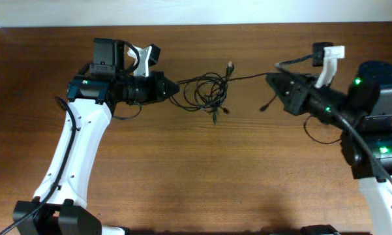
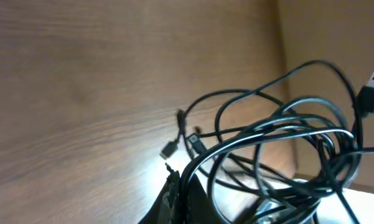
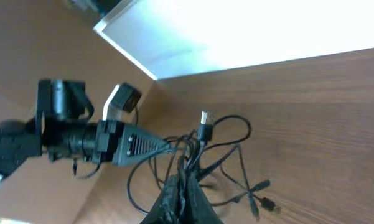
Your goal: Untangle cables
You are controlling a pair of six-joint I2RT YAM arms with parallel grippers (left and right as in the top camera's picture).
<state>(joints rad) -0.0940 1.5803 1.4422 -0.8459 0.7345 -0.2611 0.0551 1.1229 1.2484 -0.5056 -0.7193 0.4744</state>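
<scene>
1. The left pincer is clenched on the left fringe of the cables. On its near side, bare table lies wide open.
2. The tangled loops sit just right of its tip, between both pincers, with plugs sticking out at the fringes.
3. One taut strand runs right into the right pincer, which is clenched on it. The table's far edge runs behind both.

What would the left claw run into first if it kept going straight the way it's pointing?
The cables: their tangled loops sit right ahead of the left claw, which grips one side of them. Past them, the right claw faces it, though relative heights are unclear.
</scene>
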